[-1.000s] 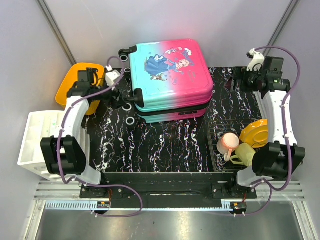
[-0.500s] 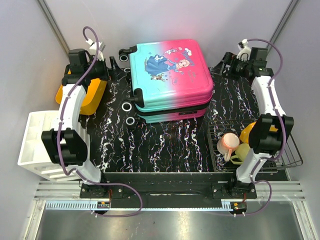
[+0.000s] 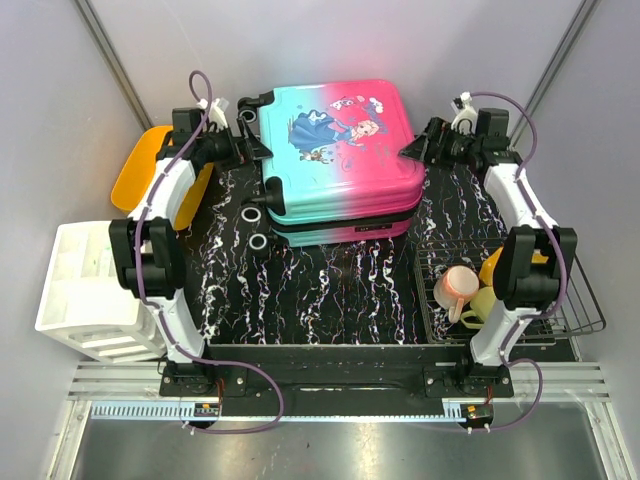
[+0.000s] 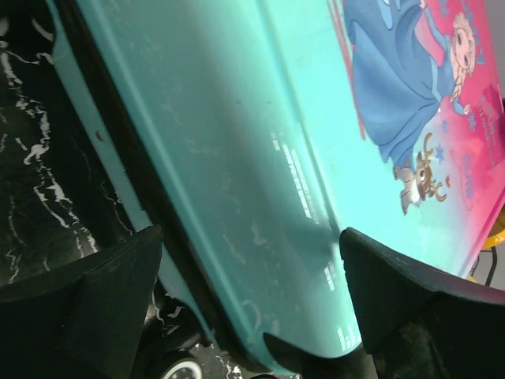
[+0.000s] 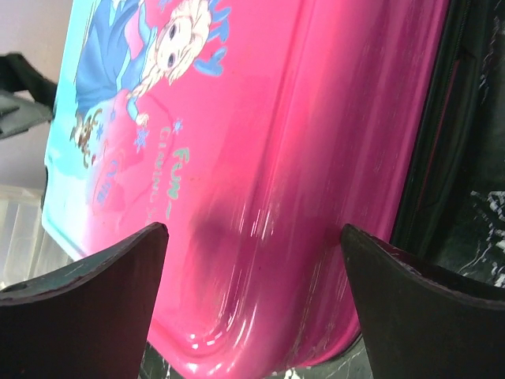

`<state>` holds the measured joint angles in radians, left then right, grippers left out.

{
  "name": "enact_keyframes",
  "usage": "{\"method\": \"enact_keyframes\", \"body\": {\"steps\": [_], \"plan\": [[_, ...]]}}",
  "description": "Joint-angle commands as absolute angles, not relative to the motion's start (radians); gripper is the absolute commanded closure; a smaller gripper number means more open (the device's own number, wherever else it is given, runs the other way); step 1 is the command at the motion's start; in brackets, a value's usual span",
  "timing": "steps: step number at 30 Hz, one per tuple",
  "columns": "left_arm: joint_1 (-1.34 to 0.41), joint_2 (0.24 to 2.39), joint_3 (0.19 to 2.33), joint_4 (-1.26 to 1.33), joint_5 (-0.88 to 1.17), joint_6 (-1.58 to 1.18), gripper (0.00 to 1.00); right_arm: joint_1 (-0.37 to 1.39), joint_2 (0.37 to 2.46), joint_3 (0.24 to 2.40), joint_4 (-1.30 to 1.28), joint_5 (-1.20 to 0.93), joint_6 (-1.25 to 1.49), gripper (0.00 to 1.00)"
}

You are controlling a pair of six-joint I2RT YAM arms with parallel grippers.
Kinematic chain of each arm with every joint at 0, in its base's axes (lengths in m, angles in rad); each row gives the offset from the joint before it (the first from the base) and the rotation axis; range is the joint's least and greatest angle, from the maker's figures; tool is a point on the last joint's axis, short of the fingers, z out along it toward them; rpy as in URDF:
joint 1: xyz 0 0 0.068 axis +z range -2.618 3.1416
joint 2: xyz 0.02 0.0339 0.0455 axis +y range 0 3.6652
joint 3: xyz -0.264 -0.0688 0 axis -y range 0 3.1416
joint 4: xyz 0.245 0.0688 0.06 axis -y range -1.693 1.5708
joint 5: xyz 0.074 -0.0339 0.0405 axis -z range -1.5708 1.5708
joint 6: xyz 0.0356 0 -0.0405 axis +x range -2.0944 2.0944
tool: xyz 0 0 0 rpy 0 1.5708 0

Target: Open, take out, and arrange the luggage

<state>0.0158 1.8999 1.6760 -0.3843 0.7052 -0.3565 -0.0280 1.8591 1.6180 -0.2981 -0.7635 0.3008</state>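
Teal fading to pink, the closed luggage (image 3: 340, 150) lies flat, princess print up, at the far middle of the black marbled surface (image 3: 330, 290), its wheels to the left. The left fingers (image 4: 87, 300) stand wide apart at the case's teal left side, with its edge between them, clasping nothing. The right fingers (image 5: 87, 284) are spread just as wide at the pink right side, likewise holding nothing. An orange bin (image 3: 135, 170) and a white rack (image 3: 75, 270) sit at the left. A wire rack (image 3: 585, 315) with cups and a yellow plate sits near right.
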Motion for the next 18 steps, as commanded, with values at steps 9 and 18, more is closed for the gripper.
{"method": "enact_keyframes", "body": {"steps": [9, 18], "plan": [[-0.083, 2.038, 1.857, -0.308, 0.801, -0.344, 0.10, 0.271, 1.433, 1.129, -0.360, -0.973, 0.236, 0.05], [-0.118, 2.290, 2.265, -0.414, 0.852, -0.167, 0.21, 0.285, 1.278, 1.187, -0.661, -0.783, -0.174, 0.01]]}}
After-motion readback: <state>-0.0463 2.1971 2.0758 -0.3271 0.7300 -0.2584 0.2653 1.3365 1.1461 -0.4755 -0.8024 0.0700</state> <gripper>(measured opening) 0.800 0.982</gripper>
